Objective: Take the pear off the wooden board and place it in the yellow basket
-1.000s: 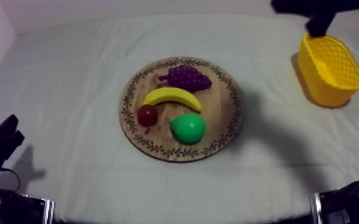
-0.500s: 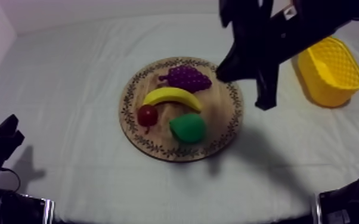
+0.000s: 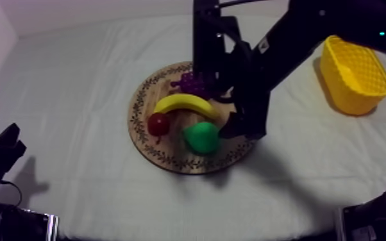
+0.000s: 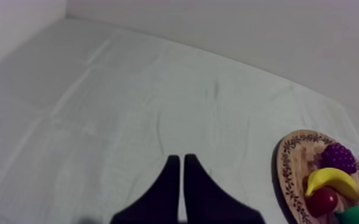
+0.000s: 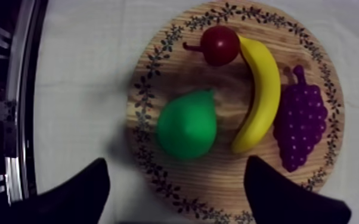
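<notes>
grey-white cloth [image 3: 74, 83] bears wooden board [image 5: 217, 179]; right fingers [image 5: 77, 193] spread over pear [image 5: 186, 124].

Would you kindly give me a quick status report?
Right gripper open, by pear. Left gripper shut, at rest. Pear on wooden board, beside banana; nothing blocking.

Robot test bench, seemingly a lab: clothed table [image 3: 74, 83], bare wall [image 3: 106, 8] at 12 o'clock, toy banana [image 3: 184, 103] on a board [image 3: 170, 156], left arm [image 3: 0, 154] at 8 o'clock.
</notes>
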You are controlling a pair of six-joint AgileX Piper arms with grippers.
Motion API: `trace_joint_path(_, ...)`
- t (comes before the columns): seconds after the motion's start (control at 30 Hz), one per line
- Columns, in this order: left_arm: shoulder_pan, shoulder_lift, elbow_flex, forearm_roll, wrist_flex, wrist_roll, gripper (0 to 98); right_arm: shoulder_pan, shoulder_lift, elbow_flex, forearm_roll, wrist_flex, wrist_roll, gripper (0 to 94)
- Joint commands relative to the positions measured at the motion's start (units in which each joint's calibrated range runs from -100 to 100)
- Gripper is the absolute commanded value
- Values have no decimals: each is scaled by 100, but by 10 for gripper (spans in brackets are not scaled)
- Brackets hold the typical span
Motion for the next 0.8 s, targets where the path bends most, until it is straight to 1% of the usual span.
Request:
trace_joint_path(0.0,0,-2,-5,-1,1,0,1,-41,311,-52,19,-51,-36,726)
trace_joint_path(0.23,0,-2,-5,-1,1,0,1,-241,1065,-110,118,-521,-216,747)
trace_joint_path(0.43,0,-2,-5,-1,1,0,1,-305,1697,-217,146,-857,-273,746)
trace_joint_path(0.53,0,-2,-5,-1,1,0,1,-313,2017,-336,173,-981,-305,745)
trace_joint_path(0.6,0,-2,-5,-1,1,0,1,-307,2199,-489,193,-947,-341,741)
trace_joint_path(0.67,0,-2,-5,-1,1,0,1,-290,2341,-635,205,-879,-361,716)
trace_joint_path(0.77,0,-2,-5,-1,1,0,1,-278,2488,-789,229,-771,-370,642)
